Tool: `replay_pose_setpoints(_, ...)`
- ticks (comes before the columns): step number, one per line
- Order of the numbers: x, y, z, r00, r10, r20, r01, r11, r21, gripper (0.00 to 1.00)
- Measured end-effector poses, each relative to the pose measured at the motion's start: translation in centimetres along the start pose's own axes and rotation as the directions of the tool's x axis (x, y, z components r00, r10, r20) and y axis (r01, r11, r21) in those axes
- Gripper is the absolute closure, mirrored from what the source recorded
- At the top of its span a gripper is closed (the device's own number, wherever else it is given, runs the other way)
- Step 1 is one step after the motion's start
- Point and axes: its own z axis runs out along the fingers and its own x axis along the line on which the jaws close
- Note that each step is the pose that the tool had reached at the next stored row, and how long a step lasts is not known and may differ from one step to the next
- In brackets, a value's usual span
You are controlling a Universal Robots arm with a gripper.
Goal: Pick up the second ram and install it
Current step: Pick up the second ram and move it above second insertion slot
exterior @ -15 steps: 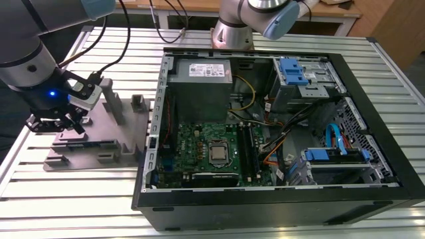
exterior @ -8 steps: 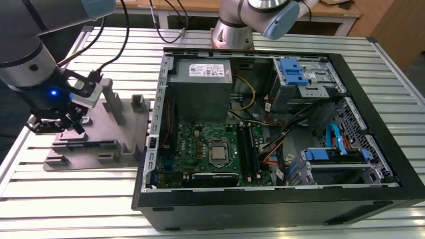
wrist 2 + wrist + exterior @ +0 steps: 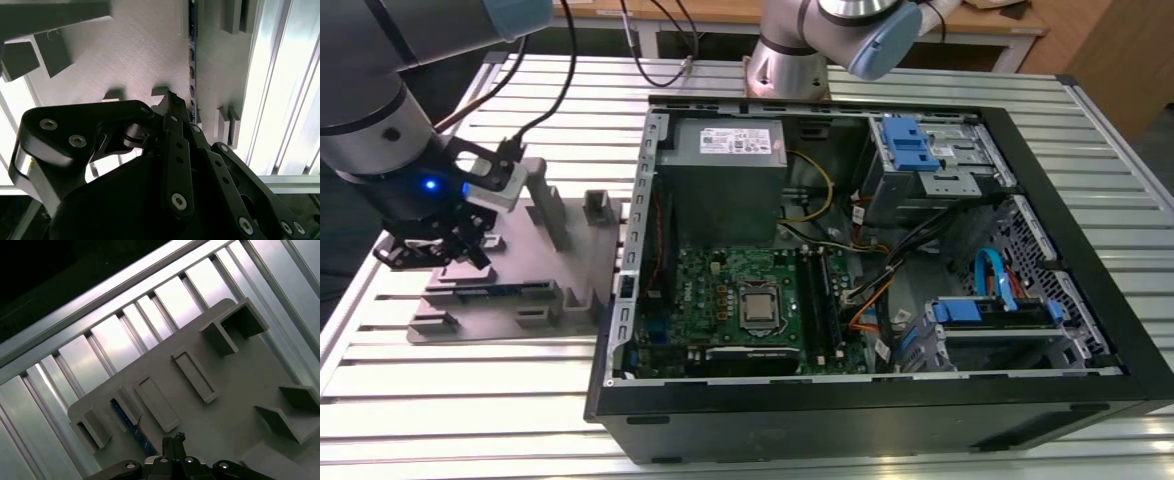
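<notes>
No text can be read: the white label [image 3: 736, 141] on the power supply [image 3: 720, 205], far inside the computer case [image 3: 854, 405], carries print too small to read.

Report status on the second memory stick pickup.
Tool shut, low over grey fixture. Memory stick on edge in fixture slot, beside tool tip, not lifted. Fixture posts close alongside.

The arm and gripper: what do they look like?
The arm is made of thick rounded segments, dark grey and silver, with a pale blue joint cap and a small blue light near the wrist. Black cables loop down to a silver block mounted there. The gripper is black, built of jointed links dotted with silver screw heads.
</notes>
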Motion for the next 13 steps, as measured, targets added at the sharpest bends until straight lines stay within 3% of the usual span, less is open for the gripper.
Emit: replay_pose_setpoints(13,0.00,0.00,0.00,0.9955,-0.095,-0.0032,0.095,0.9955,-0.0028,0.90)
